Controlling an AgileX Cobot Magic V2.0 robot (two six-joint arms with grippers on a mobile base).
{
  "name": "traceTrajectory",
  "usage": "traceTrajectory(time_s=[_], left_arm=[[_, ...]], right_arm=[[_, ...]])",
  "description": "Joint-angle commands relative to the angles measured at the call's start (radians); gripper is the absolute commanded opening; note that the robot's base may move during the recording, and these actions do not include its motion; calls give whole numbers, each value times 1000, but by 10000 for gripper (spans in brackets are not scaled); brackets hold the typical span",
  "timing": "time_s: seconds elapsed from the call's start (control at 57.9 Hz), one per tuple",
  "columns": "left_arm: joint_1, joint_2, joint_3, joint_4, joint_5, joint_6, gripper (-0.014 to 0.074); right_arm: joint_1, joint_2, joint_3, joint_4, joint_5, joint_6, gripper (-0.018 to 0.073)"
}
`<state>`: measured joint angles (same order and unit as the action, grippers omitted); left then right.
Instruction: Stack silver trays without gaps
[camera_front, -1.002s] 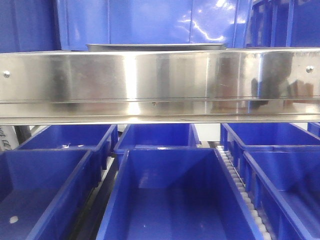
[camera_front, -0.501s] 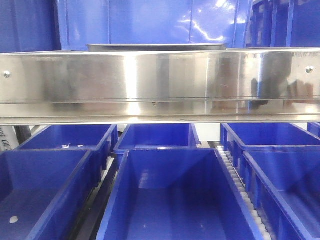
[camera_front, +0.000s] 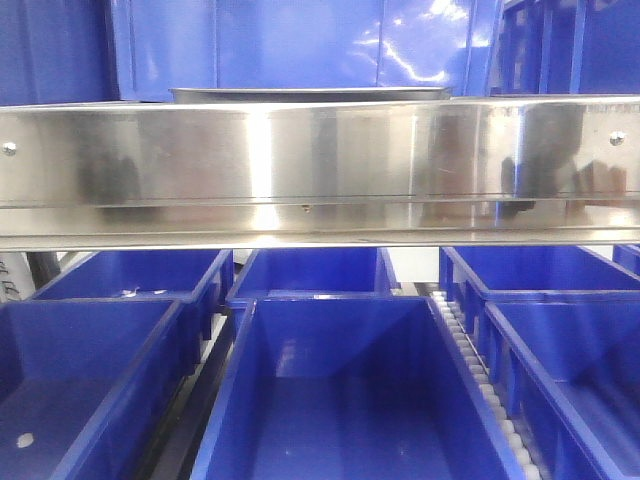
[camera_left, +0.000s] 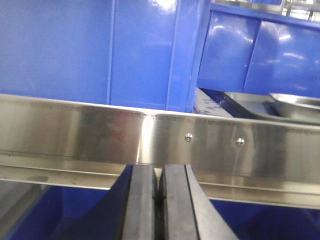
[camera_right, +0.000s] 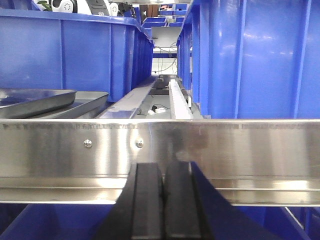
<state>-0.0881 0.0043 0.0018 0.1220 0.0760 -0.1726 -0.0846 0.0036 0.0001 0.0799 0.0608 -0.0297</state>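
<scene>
1. Nearest the front camera, open blue bins (camera_front: 345, 390) fill the lower half of the view, a white toothed strip (camera_front: 480, 375) running between two of them at about 5 o'clock.
2. At each wrist camera's 6 o'clock, the left gripper (camera_left: 160, 202) and the right gripper (camera_right: 164, 202) show dark fingers pressed together with nothing between them, both parked just below the rail.
3. A long brushed-steel rail (camera_front: 320, 170) with screws spans every view from 9 to 3 o'clock, its face reflecting the room.
4. Beyond the rail sit the silver trays (camera_right: 47, 100): two shallow pans, one lying at a slant partly over the other, at 9 o'clock from the right wrist and at 3 o'clock (camera_left: 280, 105) from the left wrist. From the front only a thin rim (camera_front: 310, 93) shows above the rail at 12 o'clock.
5. Farthest back, tall blue crates (camera_front: 300, 45) wall in the scene behind and beside the trays.
</scene>
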Motion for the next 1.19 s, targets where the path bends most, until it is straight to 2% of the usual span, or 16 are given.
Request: traceTrajectory(time_s=[0.0,0.242,1.174], left_arm=[[0,-4,-2,5,-4,24,-7],[0,-4,-2,-7,6,71,-7],[0,-4,-2,-33,6,94,-7]], right_arm=[[-3,-4,0,-8,-16,-1,-70],[-3,-4,0,-8,-16,-1,-70],[-3,-4,0,-8,-16,-1,-70]])
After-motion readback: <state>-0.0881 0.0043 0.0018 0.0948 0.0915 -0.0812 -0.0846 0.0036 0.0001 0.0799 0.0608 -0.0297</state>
